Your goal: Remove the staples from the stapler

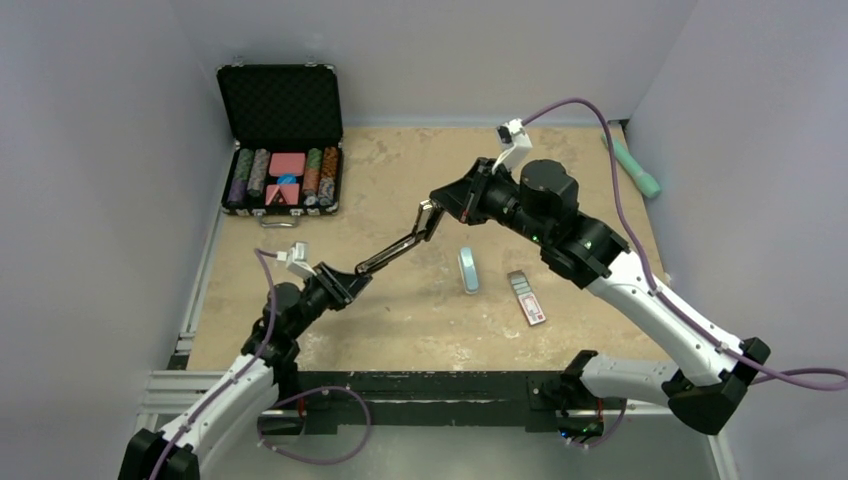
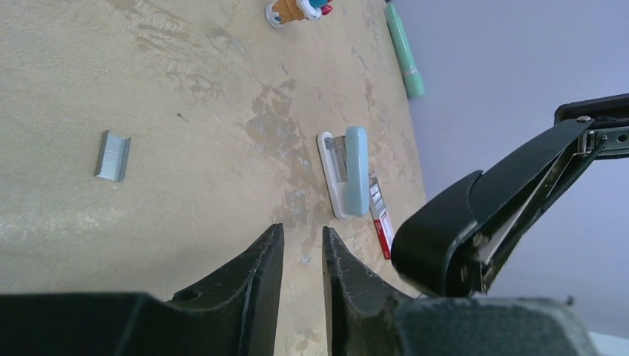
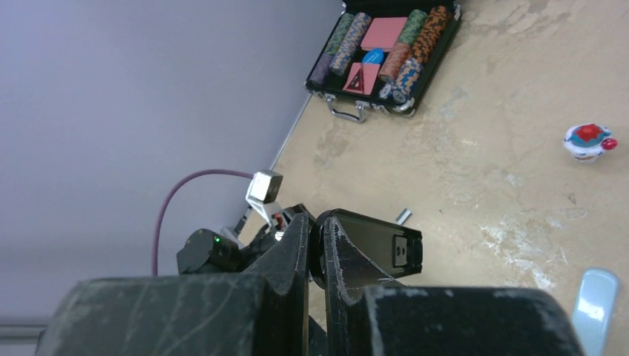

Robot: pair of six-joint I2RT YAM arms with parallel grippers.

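The black stapler (image 1: 395,250) hangs above the table, slanting between my two grippers. My right gripper (image 1: 437,208) is shut on its far, silvery metal end; in the right wrist view (image 3: 315,222) the stapler's black body (image 3: 374,248) lies against the fingers. My left gripper (image 1: 352,283) is at the stapler's near end. In the left wrist view (image 2: 303,233) its fingers stand a narrow gap apart with only table between them, and the stapler (image 2: 489,200) is beside the right finger, outside the gap. A short silvery strip of staples (image 2: 113,156) lies on the table and also shows in the right wrist view (image 3: 403,216).
A pale blue-grey bar (image 1: 468,270) and a red-and-white packet (image 1: 527,297) lie right of centre. An open black case of poker chips (image 1: 283,170) stands at the back left. A green tube (image 1: 635,165) lies by the right wall. A small toy (image 3: 588,141) sits far back.
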